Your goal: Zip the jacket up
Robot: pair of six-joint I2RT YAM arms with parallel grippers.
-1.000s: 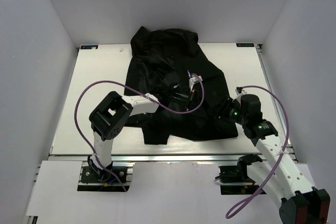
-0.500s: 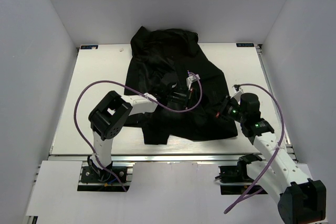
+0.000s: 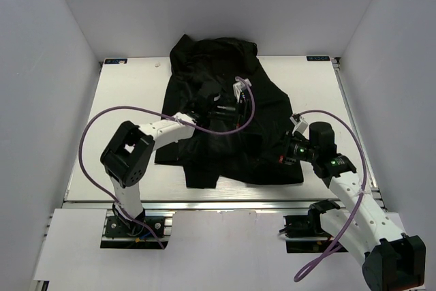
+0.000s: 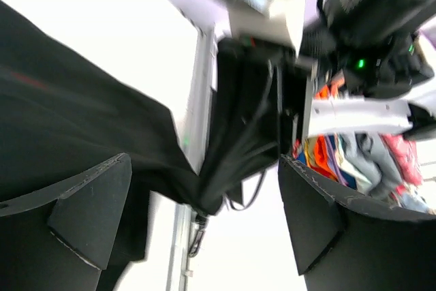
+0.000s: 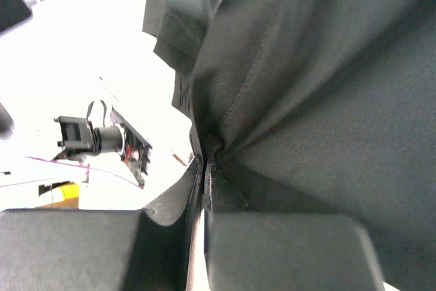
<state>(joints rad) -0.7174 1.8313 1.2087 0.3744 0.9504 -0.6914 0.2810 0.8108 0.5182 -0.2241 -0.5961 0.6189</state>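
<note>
counter: white, bare at the far left, carrying the jacket in its middle.
cable: purple, looping wide off the left arm, then crossing the black cloth toward the wrist; likely to drag on folds.
left arm: stretched rightward from its base, well above the middle of the garment.
left hand: fingers spread wide, gripping nothing; hovers over the front of the jacket with black cloth showing between and beneath the fingers; probably set there to find the zip pull, which no view shows.
jacket: black, thin, slightly shiny; lies spread and rumpled at the centre of the counter, collar end toward the far edge, hem toward the arms; front hard to read, black on black.
right hand: clenched on a pinch of jacket edge at the garment's near right, close to the hem; creases fanning out from the grip, a sign of cloth under tension; seemingly an anchor, pinning the bottom end for pulling against.
edge in the grip: a stitched seam, perhaps the zip tape; cannot tell which.
right arm: bent in from the right, green lights lit, its own purple cable arching above.
in the way: rumples across the front, the cable over the cloth, and the left arm hiding the middle from above.
progress: no closed zip visible; judged early, with the pull not yet in hand.
</note>
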